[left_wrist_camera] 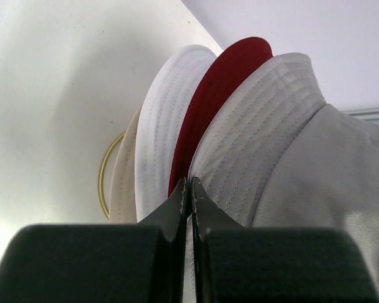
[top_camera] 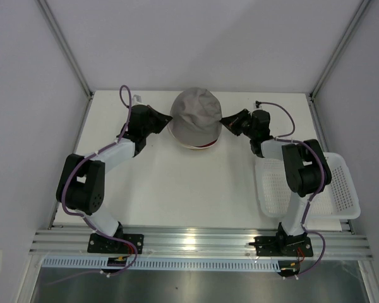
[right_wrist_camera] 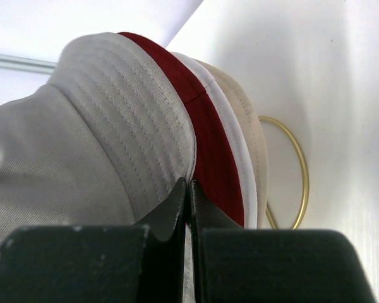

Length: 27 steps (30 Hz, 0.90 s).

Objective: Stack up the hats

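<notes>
Four hats sit stacked at the middle of the tabletop's (top_camera: 177,183) far edge, the grey hat (top_camera: 196,113) on top, the dark red hat (left_wrist_camera: 222,88) beneath it, then the white hat and the beige hat (left_wrist_camera: 170,126) lowest, its brim over a gold wire ring (left_wrist_camera: 105,173). The left hand (top_camera: 168,121) and the right hand (top_camera: 222,121) flank the pile, each with its tips against the grey brim on its own side, just where grey meets red. Both hands have their fingers pressed together. From the wrist cameras it is hard to say whether a fold of grey brim is nipped between them or the tips merely touch the stitched edge.

The stacking itself looks all but complete (the grey crown covers the pile squarely from above), so the step in hand appears to be settling or letting go of the top hat. The next move likely calls for parting the fingers if any cloth is caught, then drawing both hands outward and up without dragging the soft brim askew. A white mesh basket (top_camera: 341,189) lies at the tabletop's right edge, well apart.
</notes>
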Each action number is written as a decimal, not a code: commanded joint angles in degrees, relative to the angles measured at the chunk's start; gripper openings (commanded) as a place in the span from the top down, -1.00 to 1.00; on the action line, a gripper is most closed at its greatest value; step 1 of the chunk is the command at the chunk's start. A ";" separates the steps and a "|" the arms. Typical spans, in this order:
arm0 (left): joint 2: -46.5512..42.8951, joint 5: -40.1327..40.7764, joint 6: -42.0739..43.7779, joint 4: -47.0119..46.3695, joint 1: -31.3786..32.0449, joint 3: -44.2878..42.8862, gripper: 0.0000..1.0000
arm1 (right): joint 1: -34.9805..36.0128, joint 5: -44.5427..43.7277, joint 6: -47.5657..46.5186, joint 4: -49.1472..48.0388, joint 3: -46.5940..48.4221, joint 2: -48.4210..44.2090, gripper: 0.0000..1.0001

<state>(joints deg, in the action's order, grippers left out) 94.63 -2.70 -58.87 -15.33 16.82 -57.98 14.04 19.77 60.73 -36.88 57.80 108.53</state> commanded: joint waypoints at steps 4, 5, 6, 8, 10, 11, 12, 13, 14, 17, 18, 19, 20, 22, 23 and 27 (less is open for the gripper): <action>-0.67 4.55 4.73 6.54 -0.38 0.58 0.99 | 0.72 -0.26 -4.92 6.21 0.12 3.88 1.00; -1.11 4.11 5.17 6.46 -0.38 0.67 0.99 | 0.64 0.53 -5.27 6.21 0.03 3.62 1.00; -1.29 3.93 6.39 6.37 -0.38 0.58 0.99 | 0.63 0.79 -5.97 6.04 -0.06 2.57 1.00; -1.99 3.49 7.54 6.54 -0.47 0.32 0.99 | 0.20 1.50 -6.85 6.12 0.12 0.99 0.76; -3.04 3.58 9.38 7.24 -0.38 -0.03 0.99 | -0.33 1.85 -7.46 6.21 0.38 -1.91 0.45; -3.40 3.67 9.91 7.77 -0.38 -0.64 0.99 | -1.03 2.37 -7.55 6.04 0.56 -2.88 0.34; -3.49 3.93 10.96 8.82 -0.47 -0.65 0.99 | -1.47 2.47 -7.56 6.12 0.65 -4.02 0.27; -3.75 4.45 11.75 9.18 -0.56 -0.82 0.99 | -1.74 2.81 -7.56 6.30 0.91 -5.94 0.15; -3.58 4.81 12.98 9.09 -0.82 -1.43 0.99 | -2.17 3.08 -7.73 6.38 1.61 -6.92 0.08; 0.28 -1.66 19.22 11.46 -4.76 -7.22 0.99 | -3.23 3.08 -9.30 7.53 3.01 -10.52 -0.11; 1.60 -4.57 20.54 12.68 -5.82 -10.72 0.99 | -3.32 2.65 -9.92 7.53 3.11 -11.32 -0.17; 4.05 -9.55 21.51 14.26 -7.49 -14.32 0.99 | -3.41 1.86 -10.54 7.62 3.19 -12.19 -0.29; 5.03 -10.65 22.56 14.89 -7.76 -15.92 0.99 | -3.32 0.29 -11.59 7.62 3.20 -13.51 -0.33; 6.35 -10.40 26.60 19.18 -7.77 -21.46 0.99 | -3.50 -0.95 -12.12 6.57 3.55 -14.22 -0.45; 7.49 -10.40 27.49 19.90 -7.68 -22.52 0.99 | -3.58 -0.96 -12.21 5.95 3.90 -13.88 -0.48; 11.44 -10.22 29.86 23.85 -7.68 -28.93 0.99 | -3.58 1.93 -10.03 0.87 8.02 -9.40 -0.51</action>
<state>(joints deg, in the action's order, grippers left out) 103.39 -11.03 -34.30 3.51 8.93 -81.47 10.48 20.78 50.81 -30.85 62.15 96.38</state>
